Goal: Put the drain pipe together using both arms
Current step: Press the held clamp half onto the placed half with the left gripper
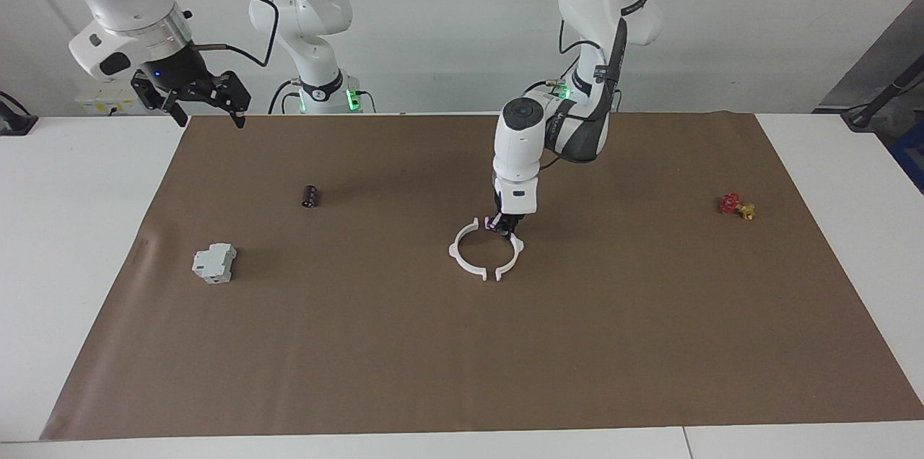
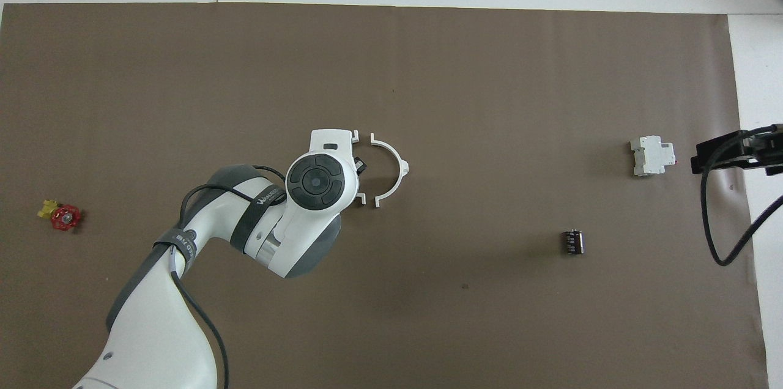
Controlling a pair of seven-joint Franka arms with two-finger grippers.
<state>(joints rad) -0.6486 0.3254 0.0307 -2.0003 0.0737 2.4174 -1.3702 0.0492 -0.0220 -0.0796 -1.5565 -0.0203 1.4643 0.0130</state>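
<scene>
Brown-papered worktop (image 1: 404, 343): left gripper (image 1: 503, 226) down on the drain pipe (image 1: 476, 257), grip unclear. Right gripper (image 1: 206, 109) hangs released. Grey-white block (image 1: 214, 262), black cylinder (image 1: 310, 196), red-yellow valve (image 1: 736, 206) sit well apart.

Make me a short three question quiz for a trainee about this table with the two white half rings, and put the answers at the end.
1. True or false: the two half-rings already form a fully closed ring.
2. Which gripper is down at the half-rings? A) left gripper B) right gripper
3. Fill in: the red-and-yellow valve lies toward the ____ arm's end of the table.

Key
1. False: gaps show between their ends.
2. A; the right gripper waits raised over the mat's edge at its own end.
3. Left.
</scene>
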